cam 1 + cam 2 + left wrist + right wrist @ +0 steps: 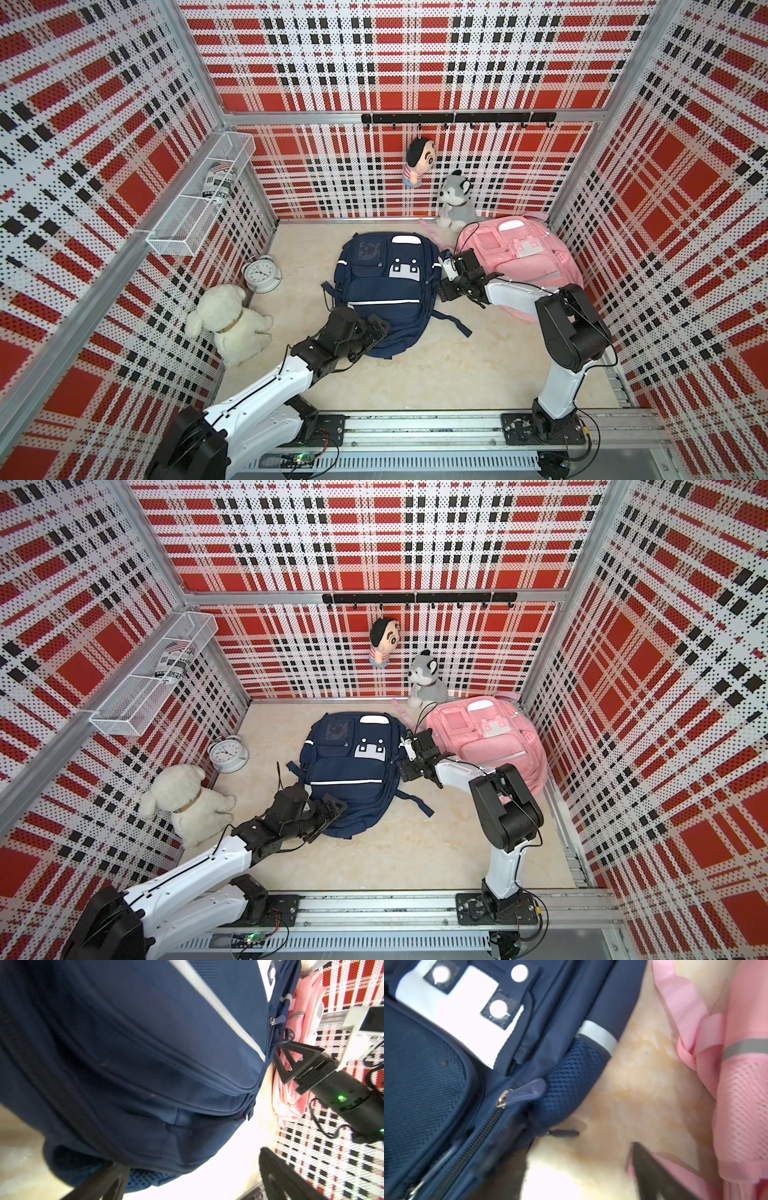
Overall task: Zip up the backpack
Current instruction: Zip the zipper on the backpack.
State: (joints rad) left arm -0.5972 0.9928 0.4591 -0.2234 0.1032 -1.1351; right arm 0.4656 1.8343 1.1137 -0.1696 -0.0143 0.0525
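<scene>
**A:** Plaid walls (415, 62), beige surface (436, 374). Navy backpack (384, 286) flat at centre, pink backpack (528, 257) at far right.

**B:** Left end effector (190, 1159) spread wide at near end of navy backpack. Right end effector (579, 1147) spread wide beside its right edge, apart from zipper pull (527, 1091), holding nothing.

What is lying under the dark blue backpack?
Its own straps come out from beneath the dark blue backpack onto the beige floor on both sides. Anything else below is covered by the bag itself.
</scene>
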